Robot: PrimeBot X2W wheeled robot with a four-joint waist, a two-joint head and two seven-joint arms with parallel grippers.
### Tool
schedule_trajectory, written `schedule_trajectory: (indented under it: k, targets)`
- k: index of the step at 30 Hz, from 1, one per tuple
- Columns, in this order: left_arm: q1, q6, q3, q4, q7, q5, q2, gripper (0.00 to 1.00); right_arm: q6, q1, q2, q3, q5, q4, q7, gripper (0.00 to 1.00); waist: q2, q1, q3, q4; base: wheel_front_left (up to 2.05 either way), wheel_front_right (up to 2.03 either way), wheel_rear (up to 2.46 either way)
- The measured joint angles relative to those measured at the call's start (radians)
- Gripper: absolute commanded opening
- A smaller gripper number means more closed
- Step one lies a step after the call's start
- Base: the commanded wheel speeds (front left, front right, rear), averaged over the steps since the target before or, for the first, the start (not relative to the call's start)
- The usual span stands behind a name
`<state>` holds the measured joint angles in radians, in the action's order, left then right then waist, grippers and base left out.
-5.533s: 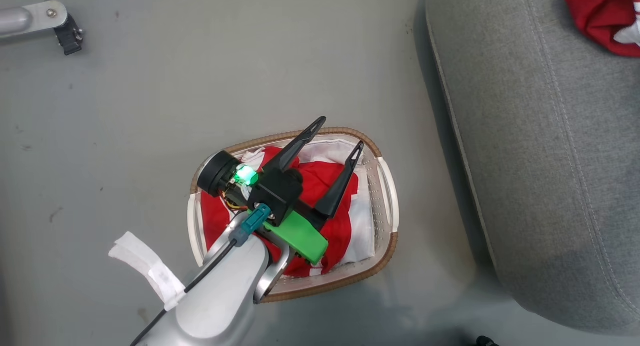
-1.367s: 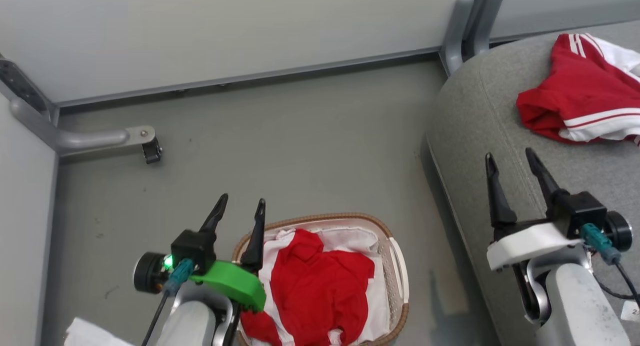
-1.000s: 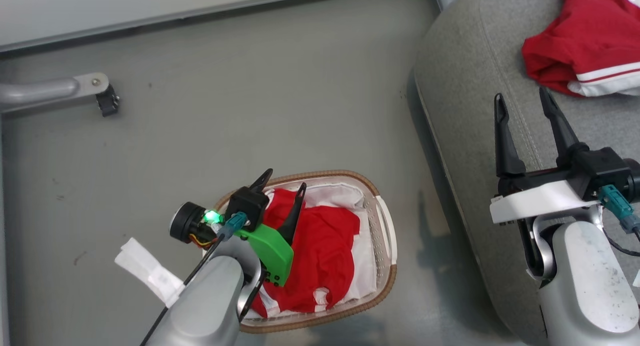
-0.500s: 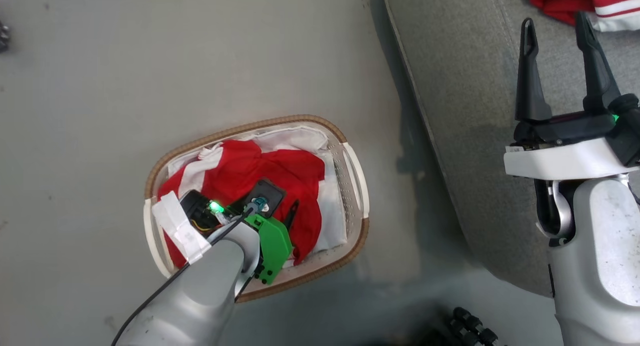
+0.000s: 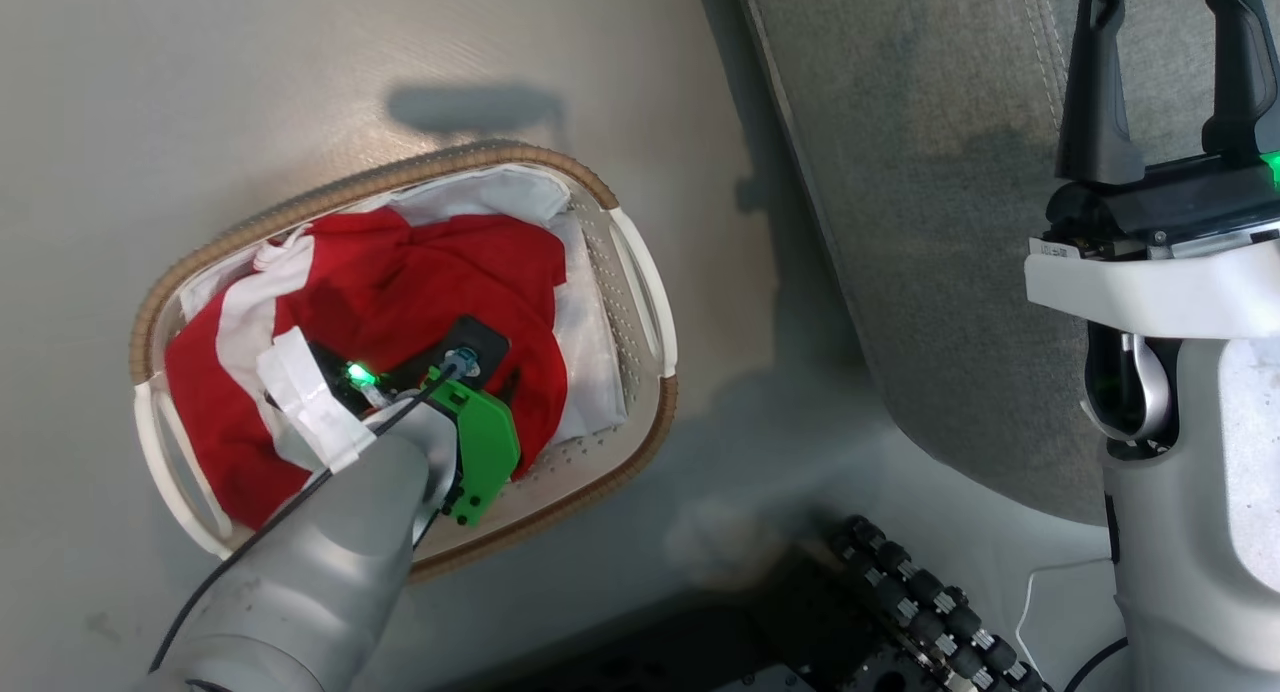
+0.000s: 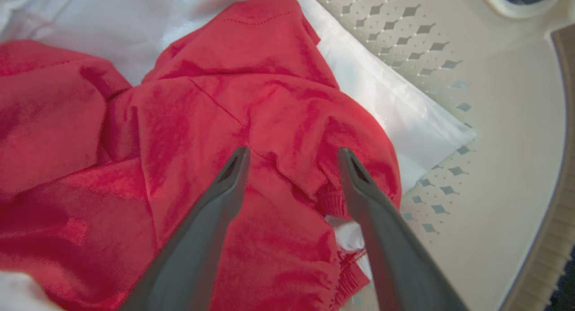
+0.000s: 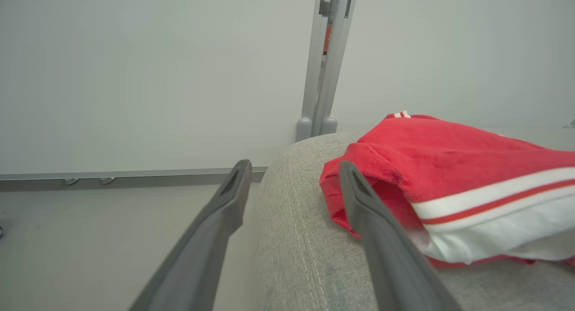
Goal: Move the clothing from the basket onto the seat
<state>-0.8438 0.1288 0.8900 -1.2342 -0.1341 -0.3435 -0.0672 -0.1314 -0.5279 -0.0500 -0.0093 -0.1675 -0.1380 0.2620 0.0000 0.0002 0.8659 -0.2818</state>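
Observation:
The basket [image 5: 330, 187], white perforated plastic with a brown woven rim, stands on the floor left of the seat [image 5: 920, 222]. Red clothing [image 5: 400, 272] with a white panel lies crumpled in it on a white liner [image 5: 590, 322]. My left arm reaches down at a slant into the basket. In the left wrist view my left gripper [image 6: 293, 151] is open, both fingertips just above the red cloth [image 6: 269, 99], a fold showing between them. My right gripper [image 7: 294, 165] is open and empty above the seat's edge [image 7: 296, 239]. A second red garment [image 7: 449, 158] with white stripes lies on the seat.
The grey-green floor [image 5: 250, 72] surrounds the basket. My base, with a black roller wheel [image 5: 910, 612], sits at the bottom between basket and seat. Behind the seat, a pale wall carries a grey metal post [image 7: 325, 59].
The head camera has tilted down and closer. My left gripper has sunk from above the basket down to just above the red cloth, still open. The right gripper has opened and is over the seat.

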Motion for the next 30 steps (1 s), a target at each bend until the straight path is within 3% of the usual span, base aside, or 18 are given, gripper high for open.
schedule_trajectory:
  k: [14, 15, 16, 17, 18, 19, 30]
  targets:
    - [-0.050, -0.041, -0.005, -0.042, 0.028, -0.018, -0.044, 1.00, 0.000, -0.035, 0.000, 0.034, -0.033, -0.050, 0.000, 1.00, 0.0000, 0.0000, 0.101, -0.070, 0.00, 0.00, 0.00]
    - [-0.050, -0.042, -0.006, -0.043, 0.029, -0.023, -0.045, 0.78, 0.000, -0.036, 0.000, 0.035, -0.034, -0.052, 0.000, 1.00, 0.0000, 0.0000, 0.103, -0.072, 0.00, 0.00, 0.00]
    - [-0.050, -0.042, -0.008, -0.044, 0.029, -0.026, -0.045, 0.69, 0.000, -0.037, 0.000, 0.036, -0.034, -0.053, 0.000, 1.00, 0.0000, 0.0000, 0.105, -0.074, 0.00, 0.00, 0.00]
    - [-0.050, -0.043, -0.010, -0.045, 0.028, -0.029, -0.045, 0.43, 0.000, -0.037, 0.000, 0.036, -0.034, -0.053, 0.000, 1.00, 0.0000, 0.0000, 0.106, -0.075, 0.00, 0.00, 0.00]
    - [-0.050, -0.043, -0.010, -0.045, 0.026, -0.032, -0.045, 0.43, 0.000, -0.037, 0.000, 0.037, -0.034, -0.054, 0.000, 1.00, 0.0000, 0.0000, 0.106, -0.076, 0.00, 0.00, 0.00]
    - [-0.050, -0.044, -0.010, -0.046, 0.021, -0.033, -0.044, 0.00, 0.000, -0.037, 0.000, 0.037, -0.034, -0.054, 0.000, 1.00, 0.0000, 0.0000, 0.105, -0.076, 0.00, 0.00, 0.00]
    - [-0.039, -0.034, 0.020, -0.049, -0.050, -0.030, -0.033, 0.00, 0.000, -0.035, 0.001, 0.060, 0.017, -0.032, 0.000, 1.00, 0.0000, -0.0001, 0.053, -0.053, 0.00, 0.00, 0.00]
